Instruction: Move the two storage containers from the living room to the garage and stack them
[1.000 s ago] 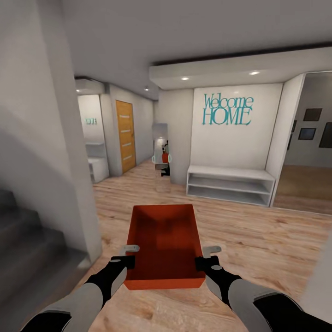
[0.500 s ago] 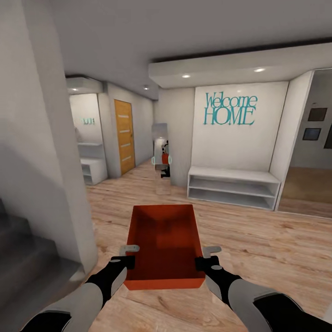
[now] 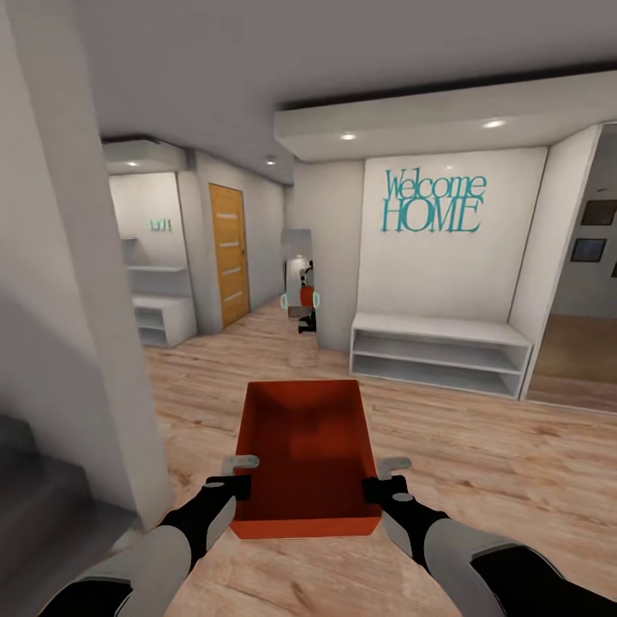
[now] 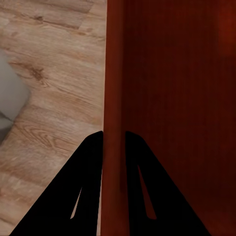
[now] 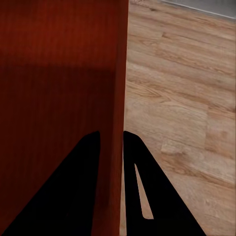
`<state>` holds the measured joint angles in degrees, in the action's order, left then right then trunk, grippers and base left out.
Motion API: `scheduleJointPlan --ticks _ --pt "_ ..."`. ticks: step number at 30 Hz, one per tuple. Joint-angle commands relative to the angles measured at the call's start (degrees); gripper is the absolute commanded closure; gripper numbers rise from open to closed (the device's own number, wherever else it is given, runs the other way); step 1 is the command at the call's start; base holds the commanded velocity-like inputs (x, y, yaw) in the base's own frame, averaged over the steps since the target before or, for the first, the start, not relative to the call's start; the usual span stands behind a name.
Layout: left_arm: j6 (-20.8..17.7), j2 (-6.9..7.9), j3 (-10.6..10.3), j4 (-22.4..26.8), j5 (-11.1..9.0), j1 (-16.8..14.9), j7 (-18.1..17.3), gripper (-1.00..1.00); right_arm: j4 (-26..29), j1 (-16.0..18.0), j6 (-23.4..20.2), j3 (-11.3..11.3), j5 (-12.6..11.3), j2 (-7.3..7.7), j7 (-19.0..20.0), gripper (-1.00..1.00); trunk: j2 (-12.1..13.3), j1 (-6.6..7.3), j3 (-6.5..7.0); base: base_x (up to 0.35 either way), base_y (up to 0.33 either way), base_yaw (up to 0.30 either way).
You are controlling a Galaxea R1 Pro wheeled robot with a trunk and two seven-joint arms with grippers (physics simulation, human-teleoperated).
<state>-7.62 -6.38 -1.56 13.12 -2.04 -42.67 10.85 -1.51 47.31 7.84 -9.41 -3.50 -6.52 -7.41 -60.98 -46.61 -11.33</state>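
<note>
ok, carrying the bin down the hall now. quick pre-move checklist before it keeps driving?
1. Left gripper shut on the bin wall: ok, a finger on each side of the wall in the left wrist view.
2. Right gripper shut on the opposite wall: ok, same straddle in the right wrist view.
3. Bin level: ok, rim looks even in the head view.
4. Bin contents: ok, empty inside.
5. Path ahead: ok, bare wood floor toward the orange door; white column close on the left, white bench off to the right.
6. Door open: no, it is closed.
</note>
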Motion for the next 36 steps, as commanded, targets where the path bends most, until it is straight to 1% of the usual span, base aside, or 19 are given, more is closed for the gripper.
scheduleJointPlan --ticks 1,36 --pt "-0.4 -0.05 1.9 0.2 -3.1 0.0 0.6 1.00 -0.1 0.1 0.3 1.6 0.2 -0.25 -0.1 1.00 0.0 -0.04 -0.08 0.325 0.000 0.000" --pt "-0.1 -0.04 1.9 0.2 -3.1 0.0 0.6 1.00 -0.1 0.1 0.4 1.6 0.2 -0.25 -0.2 1.00 0.0 -0.04 -0.08 0.325 0.000 0.000"
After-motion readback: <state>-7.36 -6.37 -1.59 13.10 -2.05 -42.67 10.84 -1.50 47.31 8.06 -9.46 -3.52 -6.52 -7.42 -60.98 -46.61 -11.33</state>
